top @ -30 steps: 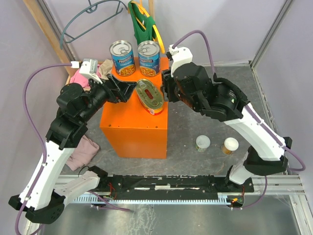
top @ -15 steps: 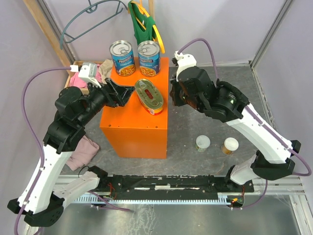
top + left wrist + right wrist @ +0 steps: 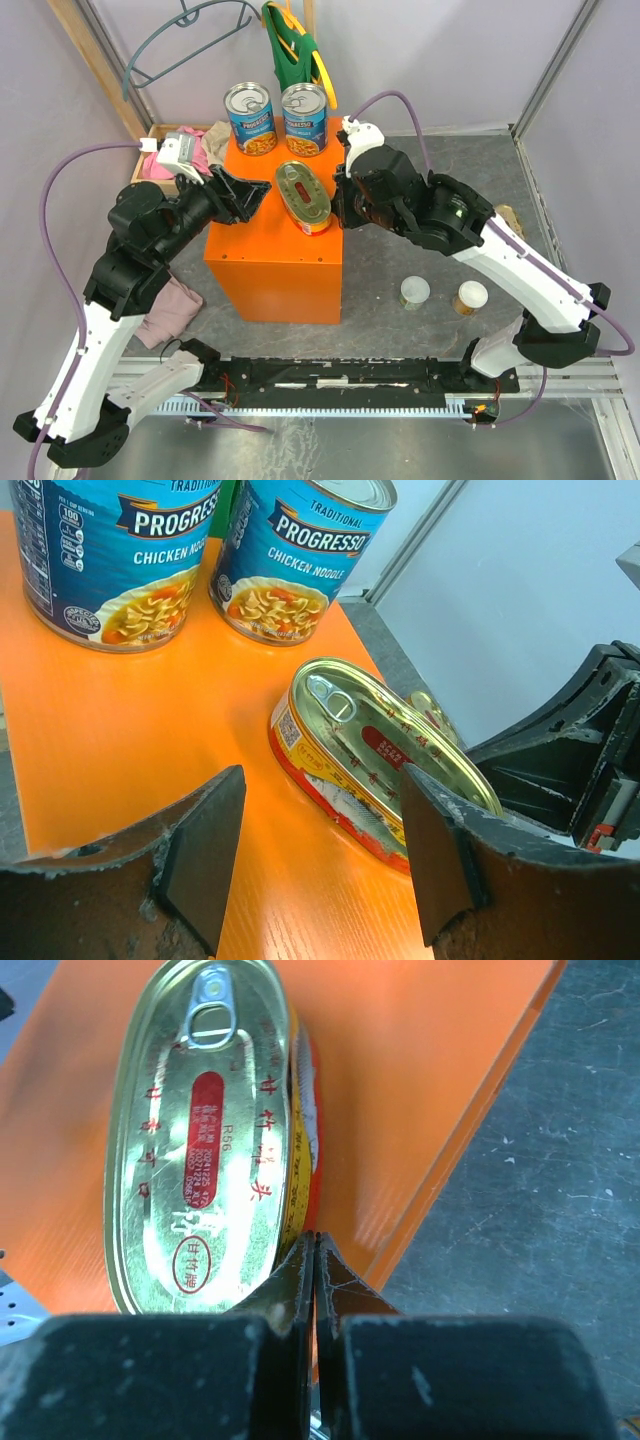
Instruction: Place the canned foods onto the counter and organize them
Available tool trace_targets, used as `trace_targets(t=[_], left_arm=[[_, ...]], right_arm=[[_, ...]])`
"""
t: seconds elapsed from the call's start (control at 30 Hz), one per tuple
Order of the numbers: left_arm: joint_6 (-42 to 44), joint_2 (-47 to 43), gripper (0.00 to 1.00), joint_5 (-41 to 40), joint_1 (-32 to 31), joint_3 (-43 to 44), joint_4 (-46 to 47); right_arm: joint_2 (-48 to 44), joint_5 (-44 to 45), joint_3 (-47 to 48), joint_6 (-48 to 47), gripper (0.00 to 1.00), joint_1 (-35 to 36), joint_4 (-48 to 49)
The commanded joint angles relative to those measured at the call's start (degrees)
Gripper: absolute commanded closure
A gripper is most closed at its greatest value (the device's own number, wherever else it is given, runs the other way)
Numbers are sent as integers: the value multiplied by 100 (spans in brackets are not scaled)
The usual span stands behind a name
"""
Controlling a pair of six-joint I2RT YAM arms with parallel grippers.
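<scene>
The counter (image 3: 262, 262) is a large orange box, seen in the top view. Two tall blue-labelled cans (image 3: 249, 118) (image 3: 304, 118) stand upright at its back edge. One flat oval yellow-red tin lies near its right edge. My left gripper (image 3: 320, 855) hovers open over the counter top, and the oval tin lies just beyond its right finger. My right gripper (image 3: 315, 1238) is shut and empty, its tips against the side of the oval tin (image 3: 200, 1140). Two small white-lidded cans (image 3: 415, 292) (image 3: 472, 296) stand on the grey floor to the right.
A wooden tray of clothes (image 3: 190, 145) sits behind the counter's left corner. A pink cloth (image 3: 170, 310) lies on the floor to its left. A green garment (image 3: 290, 45) hangs at the back. The arms' mounting rail (image 3: 340, 375) runs along the near edge.
My right gripper closed its jaws, pulled away to the right, then came back against the oval tin. My left gripper's jaws narrowed and it drew back slightly.
</scene>
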Motion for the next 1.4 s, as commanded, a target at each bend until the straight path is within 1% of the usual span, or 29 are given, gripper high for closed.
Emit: trace_targets(t=[0.0, 0.23, 0.33, 0.5, 0.7, 1.1, 1.37], left_arm=[[201, -47, 31, -30, -1, -27, 101], [251, -53, 31, -92, 5, -74, 124], [283, -41, 31, -107, -1, -79, 125], [339, -16, 31, -122, 0, -98, 132], [350, 95, 31, 9, 1, -101, 257], [306, 197, 31, 120, 2, -77, 337], [324, 136, 31, 1, -1, -133, 271]], right_arm=[[89, -134, 102, 123, 99, 161, 429], [474, -147, 384, 102, 99, 276, 562], [598, -1, 509, 27, 99, 273, 567], [657, 355, 618, -158, 99, 249, 522], [665, 458, 675, -235, 99, 91, 482], [998, -123, 920, -111, 99, 26, 639], [1197, -197, 1140, -44, 99, 115, 627]])
